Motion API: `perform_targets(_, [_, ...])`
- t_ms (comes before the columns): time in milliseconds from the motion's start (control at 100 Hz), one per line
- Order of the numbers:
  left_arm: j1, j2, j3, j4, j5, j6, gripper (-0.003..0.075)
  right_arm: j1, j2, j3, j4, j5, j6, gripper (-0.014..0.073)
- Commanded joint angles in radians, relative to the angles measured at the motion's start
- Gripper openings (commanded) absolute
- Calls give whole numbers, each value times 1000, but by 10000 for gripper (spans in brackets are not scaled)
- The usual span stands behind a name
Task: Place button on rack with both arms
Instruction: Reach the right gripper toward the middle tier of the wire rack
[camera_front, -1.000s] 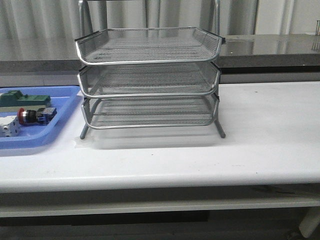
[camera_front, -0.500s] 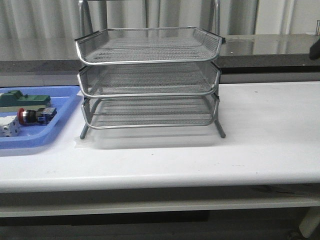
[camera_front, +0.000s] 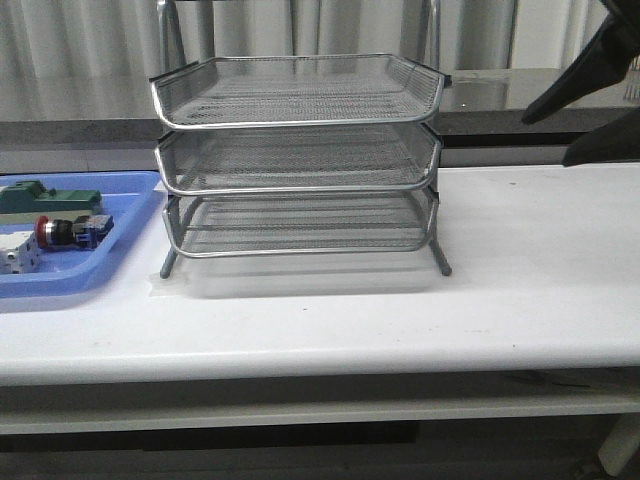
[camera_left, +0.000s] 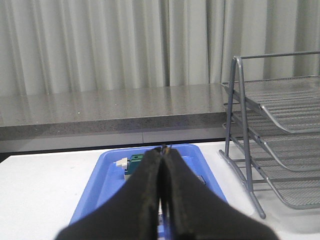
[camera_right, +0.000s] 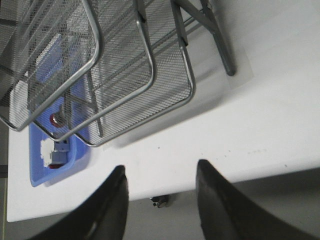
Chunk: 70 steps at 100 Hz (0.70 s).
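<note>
Rack (camera_front: 297, 160) stands mid-surface (camera_front: 520, 290), its 3 trays stacked w/ only narrow gaps between tiers; top tray is open from above, w/ rear uprights at the back corners. Blue tray (camera_front: 118, 252) sits just left of rack's leg, crowded w/ the button (camera_front: 68, 231), green block (camera_front: 48, 198) & white part (camera_front: 18, 255). Right of rack and along the front edge is bare, w/ right end effector (camera_front: 592, 112) half open, hanging over the far right side.

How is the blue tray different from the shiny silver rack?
The blue tray is solid plastic; the rack is see-through metal mesh. The blue tray is one flat layer lying on the table; the rack has three layers stacked on thin legs. The blue tray holds the button and other parts; the rack's layers look empty. Both sit on the white table.
</note>
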Motion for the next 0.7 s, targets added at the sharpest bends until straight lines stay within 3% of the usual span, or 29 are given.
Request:
perform_targets(0, [-2,-32,57,-9,-79,-8,-21,-3,33,-35,220,5,-171,342])
perform_targets(270, [-2,-32,57,-9,-79,-8,-21,-3,208,-35,685,162,-586,342])
perform_targets(490, [-2,-32,57,-9,-79,-8,-21,-3,346,-102,687,295,-601,342])
perform_targets(690, [-2,-32,57,-9,-79,-8,-21,5,424,-186,687,308,-601,342])
